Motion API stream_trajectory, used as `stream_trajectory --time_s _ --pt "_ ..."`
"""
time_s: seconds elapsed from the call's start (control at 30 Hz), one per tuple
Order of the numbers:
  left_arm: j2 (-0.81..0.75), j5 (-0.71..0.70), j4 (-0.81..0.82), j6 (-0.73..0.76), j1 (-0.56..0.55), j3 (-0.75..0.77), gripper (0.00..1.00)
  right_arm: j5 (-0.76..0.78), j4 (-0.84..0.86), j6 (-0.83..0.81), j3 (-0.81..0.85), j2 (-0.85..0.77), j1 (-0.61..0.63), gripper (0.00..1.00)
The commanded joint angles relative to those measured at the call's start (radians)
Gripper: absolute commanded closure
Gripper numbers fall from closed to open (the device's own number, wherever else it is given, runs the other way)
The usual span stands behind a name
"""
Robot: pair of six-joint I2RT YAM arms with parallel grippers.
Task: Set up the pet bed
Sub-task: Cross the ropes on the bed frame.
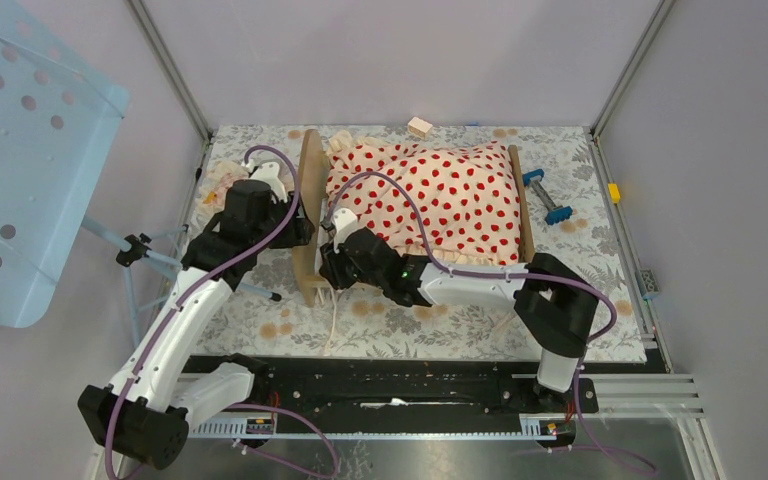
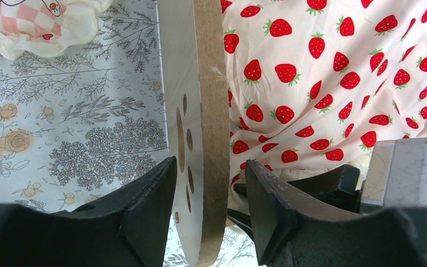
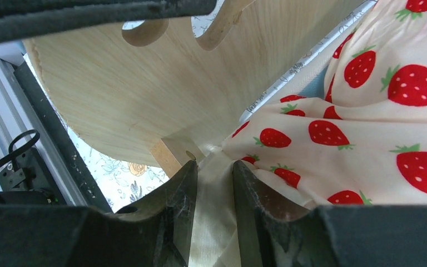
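The pet bed (image 1: pixel 307 205) lies across the flowered mat, its light-wood headboard (image 2: pixel 208 139) with paw cutouts on the left and its low footboard (image 1: pixel 520 200) on the right. A cream blanket (image 1: pixel 440 195) with red strawberries covers the bed. My left gripper (image 2: pixel 211 189) straddles the headboard edge, open, with a gap on each side. My right gripper (image 3: pixel 214 178) is at the bed's near corner beside the headboard (image 3: pixel 144 94), part open around the blanket's cream ruffle (image 3: pixel 214 217).
A pink checked pillow (image 2: pixel 28 22) lies on the mat left of the headboard. A blue tool (image 1: pixel 550 198), a yellow piece (image 1: pixel 614 191) and a small wooden block (image 1: pixel 420 126) lie beyond the bed. A blue perforated panel (image 1: pixel 20 150) stands by the left wall.
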Motion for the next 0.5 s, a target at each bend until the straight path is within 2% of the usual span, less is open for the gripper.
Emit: stream_trajectory --time_s 0.0,0.1,0.17,0.23,0.37,0.47 --pt "-0.028 0.005 0.026 -0.014 0.008 -0.011 0.48 -0.036 -0.009 0.014 0.053 0.021 -0.001 0.63" --pt "-0.039 0.002 0.027 -0.014 0.010 -0.012 0.47 -0.036 -0.011 0.010 0.058 -0.006 -0.002 0.63" --pt "-0.047 0.003 0.031 -0.014 0.011 -0.008 0.44 -0.034 -0.013 0.002 0.059 -0.036 -0.001 0.62" --pt "-0.056 0.006 0.040 -0.016 0.012 -0.006 0.40 -0.036 -0.014 -0.003 0.058 -0.075 -0.001 0.57" --pt "-0.065 0.011 0.052 -0.020 0.014 -0.006 0.33 -0.060 0.013 -0.014 0.029 -0.157 -0.002 0.42" --pt "-0.068 0.011 0.046 -0.017 0.014 -0.009 0.29 -0.066 0.050 -0.021 -0.028 -0.230 -0.002 0.38"
